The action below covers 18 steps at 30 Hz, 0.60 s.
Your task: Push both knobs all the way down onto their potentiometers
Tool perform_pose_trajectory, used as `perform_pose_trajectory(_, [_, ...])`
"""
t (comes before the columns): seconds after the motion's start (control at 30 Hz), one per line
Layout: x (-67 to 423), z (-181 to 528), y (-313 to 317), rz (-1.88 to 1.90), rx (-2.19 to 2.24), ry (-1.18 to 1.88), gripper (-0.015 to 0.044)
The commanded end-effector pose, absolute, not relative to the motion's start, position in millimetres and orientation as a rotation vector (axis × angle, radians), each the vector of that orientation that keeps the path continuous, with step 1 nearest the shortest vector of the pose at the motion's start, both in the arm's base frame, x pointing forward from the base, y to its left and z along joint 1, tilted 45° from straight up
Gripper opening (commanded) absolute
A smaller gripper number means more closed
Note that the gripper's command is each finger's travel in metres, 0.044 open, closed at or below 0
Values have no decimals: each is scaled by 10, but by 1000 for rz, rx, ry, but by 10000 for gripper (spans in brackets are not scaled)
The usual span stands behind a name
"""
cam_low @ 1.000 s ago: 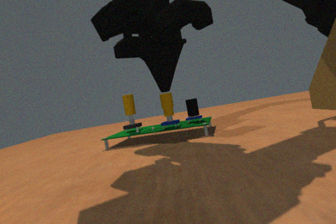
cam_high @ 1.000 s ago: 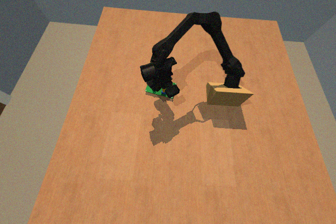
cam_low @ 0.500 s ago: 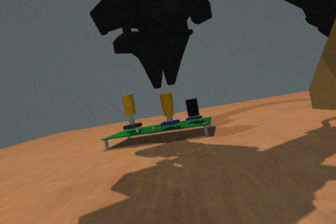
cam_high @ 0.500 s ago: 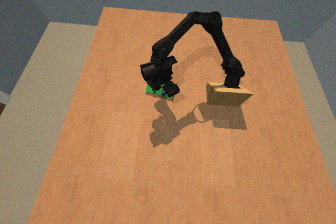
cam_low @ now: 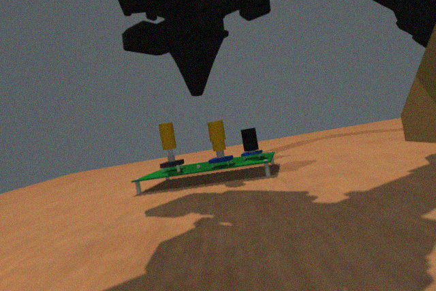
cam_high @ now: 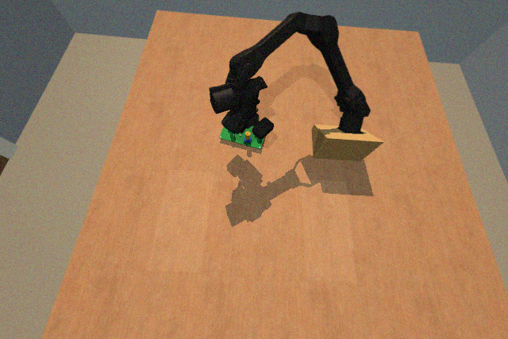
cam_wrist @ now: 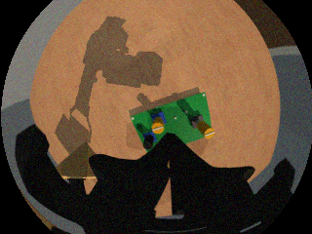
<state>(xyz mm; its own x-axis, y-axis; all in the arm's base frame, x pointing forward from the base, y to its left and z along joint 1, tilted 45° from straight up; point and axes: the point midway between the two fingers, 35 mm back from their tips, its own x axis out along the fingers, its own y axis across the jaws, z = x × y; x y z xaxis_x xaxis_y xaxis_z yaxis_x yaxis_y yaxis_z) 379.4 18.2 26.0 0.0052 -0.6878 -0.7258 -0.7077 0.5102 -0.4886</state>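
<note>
The green circuit board stands on short legs on the table. Two yellow knobs sit raised on their shafts: the left one shows a long grey shaft above its dark potentiometer, and the middle one shows a shorter gap above its blue potentiometer. A black knob sits low at the right end. My gripper is shut and empty. It hangs well above the board, between the two yellow knobs, touching neither.
The arm's tan base block stands to the right of the board. The arm's shadow falls on the wooden table in front of the board.
</note>
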Motion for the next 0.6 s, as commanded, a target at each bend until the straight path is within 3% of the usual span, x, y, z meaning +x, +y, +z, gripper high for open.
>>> perform_pose_trajectory(0.0, [3838,294,175,125,-1278,1723,0])
perform_pose_trajectory(0.57, [4026,454,120,670,-1681,1773,0])
